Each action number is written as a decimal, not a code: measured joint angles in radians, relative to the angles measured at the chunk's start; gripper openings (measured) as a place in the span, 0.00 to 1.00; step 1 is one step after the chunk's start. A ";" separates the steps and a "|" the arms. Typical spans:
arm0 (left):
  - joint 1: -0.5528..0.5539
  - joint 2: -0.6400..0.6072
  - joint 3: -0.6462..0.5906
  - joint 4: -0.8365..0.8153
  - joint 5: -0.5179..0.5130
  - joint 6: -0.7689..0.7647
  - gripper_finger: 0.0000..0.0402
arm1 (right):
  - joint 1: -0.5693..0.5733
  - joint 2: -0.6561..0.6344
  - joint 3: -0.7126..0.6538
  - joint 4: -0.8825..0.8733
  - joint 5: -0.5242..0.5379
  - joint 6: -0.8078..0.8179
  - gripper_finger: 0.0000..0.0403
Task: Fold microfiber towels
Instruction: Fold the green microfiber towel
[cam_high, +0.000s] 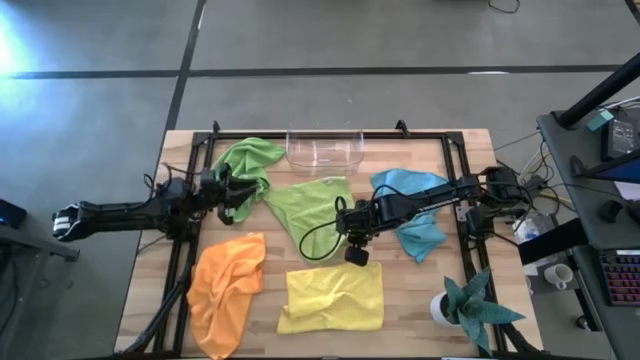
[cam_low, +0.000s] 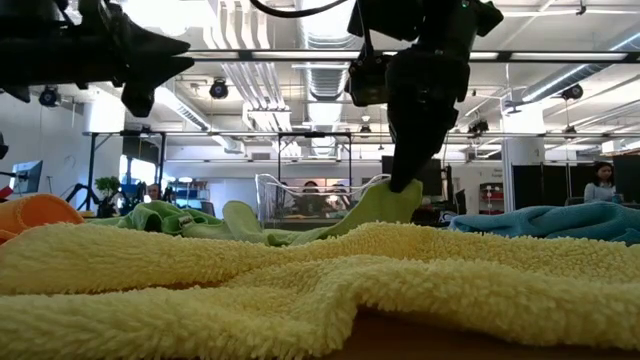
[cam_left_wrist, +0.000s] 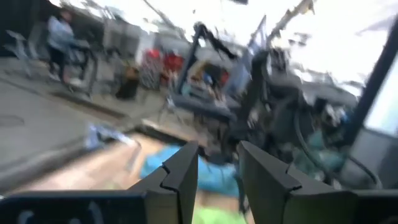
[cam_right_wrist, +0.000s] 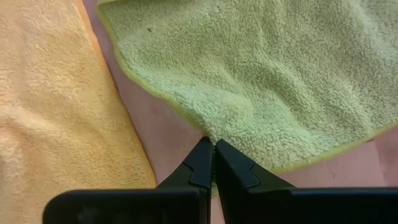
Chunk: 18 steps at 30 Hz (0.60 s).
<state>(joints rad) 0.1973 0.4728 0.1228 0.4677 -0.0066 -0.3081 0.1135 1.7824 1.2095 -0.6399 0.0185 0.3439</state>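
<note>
High view: five towels lie on the table (cam_high: 140, 290). One green towel (cam_high: 315, 205) sits mid-table, its near corner under the right gripper (cam_high: 357, 243). A second green towel (cam_high: 250, 158) lies bunched at the far left, beside the left gripper (cam_high: 238, 197). Orange towel (cam_high: 228, 285) and yellow towel (cam_high: 333, 295) lie near the front edge; the blue towel (cam_high: 410, 215) lies partly under the right arm. A clear bin (cam_high: 323, 148) stands at the far edge, a potted plant (cam_high: 468, 305) at the front right corner.

Low view: the right gripper (cam_low: 402, 183) lifts a green corner (cam_low: 385, 200) off the table. Risk, in my judgement: a thin pinch on pile fabric may slip during the fold.

Left wrist view: left fingers (cam_left_wrist: 180, 171) stand apart, nothing between them, raised over the table.

Right wrist view: right fingers (cam_right_wrist: 199, 165) are pressed together at the green hem (cam_right_wrist: 186, 115); the yellow towel lies just beside it and could be dragged along. The yellow towel, close in front, crowds the folding space
</note>
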 joint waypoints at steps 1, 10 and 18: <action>0.000 0.030 0.015 -0.014 0.014 0.004 0.25 | 0.000 0.000 0.000 0.000 0.000 0.000 0.02; 0.001 0.302 0.196 -0.132 0.035 0.131 0.25 | 0.000 0.000 0.000 -0.003 0.000 -0.003 0.02; 0.001 0.529 0.376 -0.266 0.071 0.132 0.26 | 0.000 0.000 0.000 -0.009 0.000 -0.013 0.02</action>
<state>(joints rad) 0.1978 1.0019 0.4991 0.2022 0.0645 -0.1761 0.1136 1.7824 1.2091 -0.6491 0.0185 0.3309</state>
